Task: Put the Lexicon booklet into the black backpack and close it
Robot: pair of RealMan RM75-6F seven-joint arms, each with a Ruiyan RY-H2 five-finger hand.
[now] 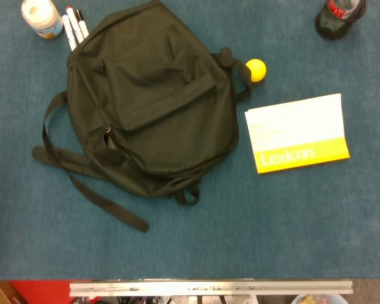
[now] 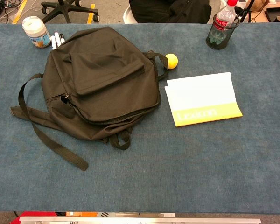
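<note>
Yellow ball (image 2: 171,61) lies between black backpack (image 2: 100,81) and Lexicon booklet (image 2: 203,98).

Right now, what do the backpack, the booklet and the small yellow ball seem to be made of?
The black backpack looks like woven synthetic cloth, matte: it sags and creases, with flat webbing straps. The Lexicon booklet looks like paper or thin card, smooth, lying flat with crisp edges; gloss cannot be told. The yellow ball has an even, dull surface, perhaps foam or rubber; the pictures leave that open.
</note>
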